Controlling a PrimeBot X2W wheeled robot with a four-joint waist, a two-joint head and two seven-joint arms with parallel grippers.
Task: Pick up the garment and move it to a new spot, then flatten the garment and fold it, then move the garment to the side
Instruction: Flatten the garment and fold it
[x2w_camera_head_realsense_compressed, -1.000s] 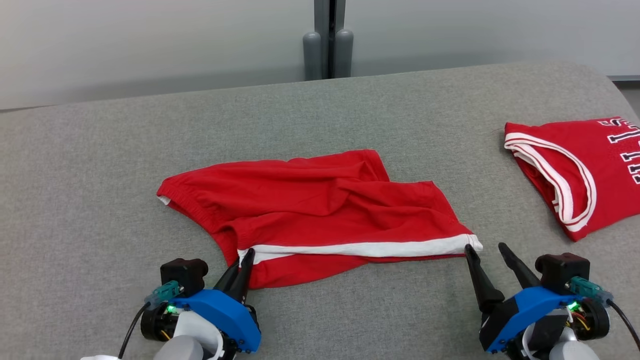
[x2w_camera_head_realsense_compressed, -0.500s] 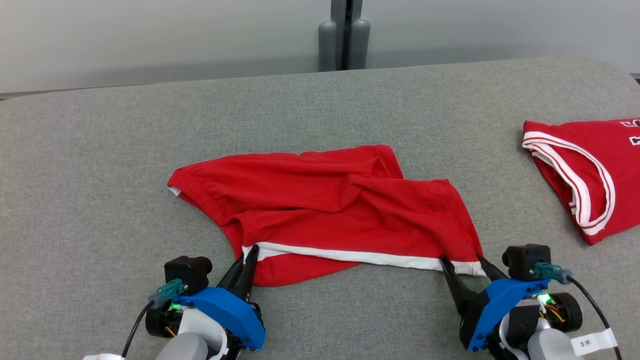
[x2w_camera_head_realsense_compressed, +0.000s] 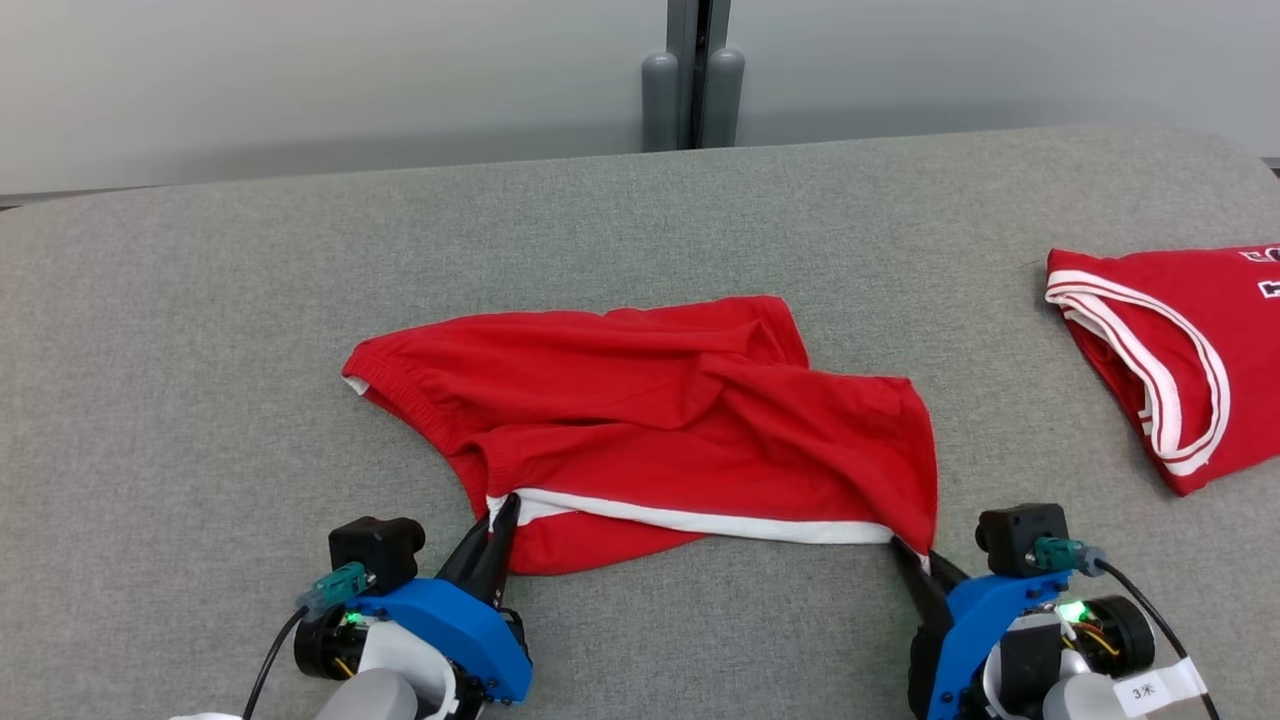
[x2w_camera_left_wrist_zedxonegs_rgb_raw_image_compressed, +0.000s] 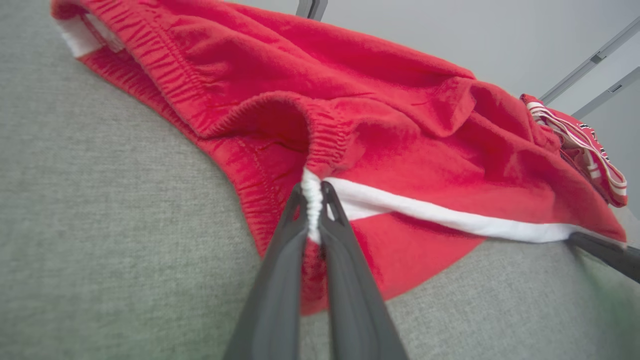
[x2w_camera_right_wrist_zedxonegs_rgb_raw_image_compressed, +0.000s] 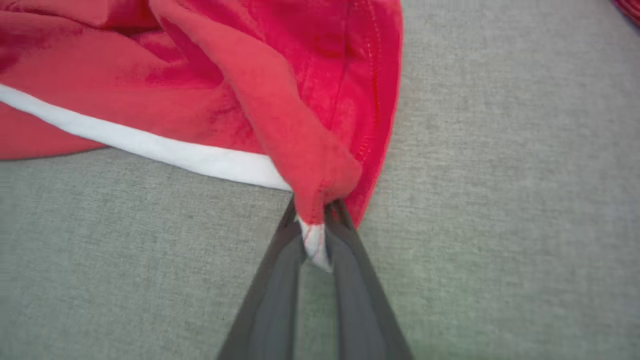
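The right tool (x2w_camera_head_realsense_compressed: 915, 558), seen wide open just beside the hem a second ago, is now closed on the white-striped hem corner of the red shorts (x2w_camera_head_realsense_compressed: 650, 420). The cloth is bunched between its jaws in the right wrist view. The left tool (x2w_camera_head_realsense_compressed: 503, 508) is kept pinched on the waistband end of the same white stripe. The shorts are left crumpled in the middle of the grey bench (x2w_camera_head_realsense_compressed: 200, 350), well apart from a red jersey (x2w_camera_head_realsense_compressed: 1170, 350). With both ends held, the lift to a new spot is judged ready to be started.
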